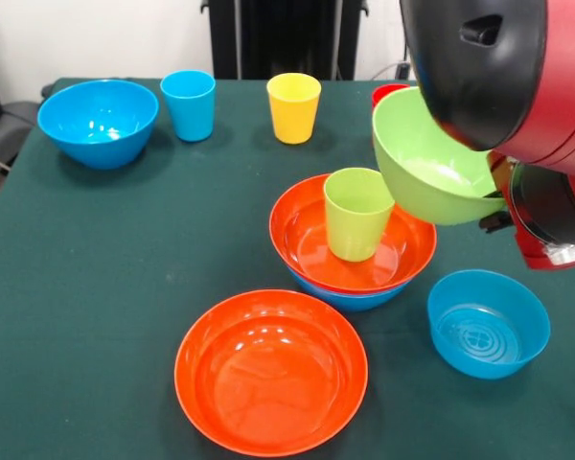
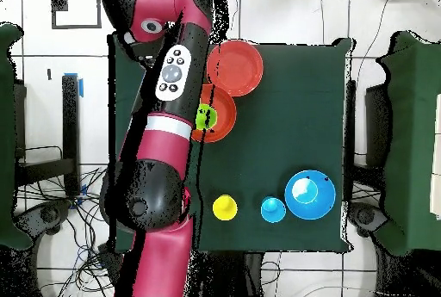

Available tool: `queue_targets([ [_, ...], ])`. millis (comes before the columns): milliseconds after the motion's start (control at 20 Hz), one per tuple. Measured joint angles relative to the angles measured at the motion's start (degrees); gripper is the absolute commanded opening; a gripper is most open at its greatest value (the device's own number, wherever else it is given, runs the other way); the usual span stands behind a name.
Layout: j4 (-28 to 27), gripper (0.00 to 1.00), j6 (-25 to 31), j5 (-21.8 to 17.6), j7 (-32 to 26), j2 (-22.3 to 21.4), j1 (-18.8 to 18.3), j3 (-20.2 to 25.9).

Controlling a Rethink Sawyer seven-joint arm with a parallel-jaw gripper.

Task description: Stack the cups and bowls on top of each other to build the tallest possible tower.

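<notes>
A lime green bowl hangs tilted in the air, just right of and above the stack. My gripper grips its right rim and is mostly hidden behind the bowl and the arm. The stack is a blue bowl with an orange bowl nested in it. A lime green cup stands upright inside the orange bowl. In the overhead view the stack's orange bowl and the green cup show beside the arm.
A second orange bowl sits at the front, with a small blue bowl to its right. At the back are a deep blue bowl, a blue cup, a yellow cup and a partly hidden red cup.
</notes>
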Motion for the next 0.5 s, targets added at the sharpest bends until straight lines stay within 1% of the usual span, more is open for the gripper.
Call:
queue_targets([
  [300, 0.0, 0.00, 0.0, 0.1, 0.0, -0.4, 0.0, -0.2],
  [500, 0.0, 0.00, 0.0, -0.2, -0.1, -0.6, 0.0, 0.5],
])
